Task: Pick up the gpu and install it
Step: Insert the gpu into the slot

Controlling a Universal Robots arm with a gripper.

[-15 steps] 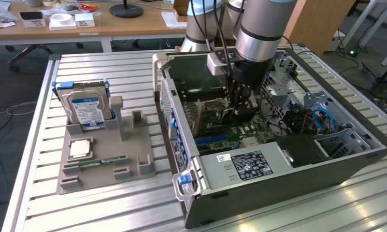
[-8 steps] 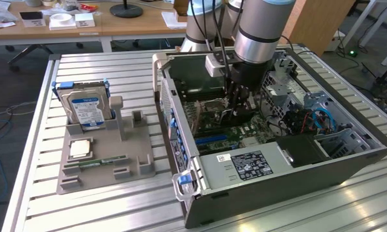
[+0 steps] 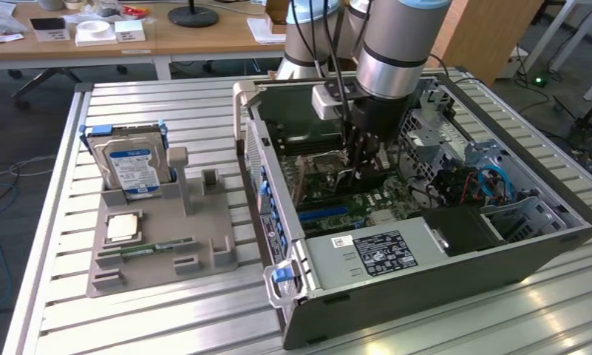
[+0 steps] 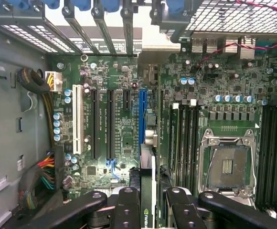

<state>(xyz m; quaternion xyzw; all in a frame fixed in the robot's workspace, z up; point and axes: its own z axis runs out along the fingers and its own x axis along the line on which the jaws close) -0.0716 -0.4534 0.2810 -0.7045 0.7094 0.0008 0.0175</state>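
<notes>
1. The gpu (image 4: pixel 147 179), a thin flat dark card with a green logo on its edge, shows edge-on in the wrist view, held between the gripper's black fingers (image 4: pixel 128 205).
2. The gripper (image 4: pixel 150 191) is partly closed, its jaws pressed against the card's two flat faces, so we count the card as gripped.
3. The card hangs inside the open black and grey metal computer case (image 3: pixel 532 240), above the green motherboard (image 4: pixel 124 129).
4. The card's edge runs in line with the long blue slot (image 4: pixel 142 117). We cannot tell whether the card touches the slot.
5. Beside that slot are black slots and one white slot, and further across is the square metal-framed processor socket (image 4: pixel 227 164), which is open.
6. In the exterior view the silver and grey arm (image 3: pixel 399 44) reaches down into the case from above.
7. On the exterior view's left, a grey plastic holder tray (image 3: pixel 212 255) rests on the ribbed aluminium table (image 3: pixel 177 318), well apart from the gripper.
8. In the tray we see a boxy hard drive with a blue-white label (image 3: pixel 133 166) standing upright, a square silver processor chip (image 3: pixel 123 225) and a narrow green memory stick (image 3: pixel 148 248).
</notes>
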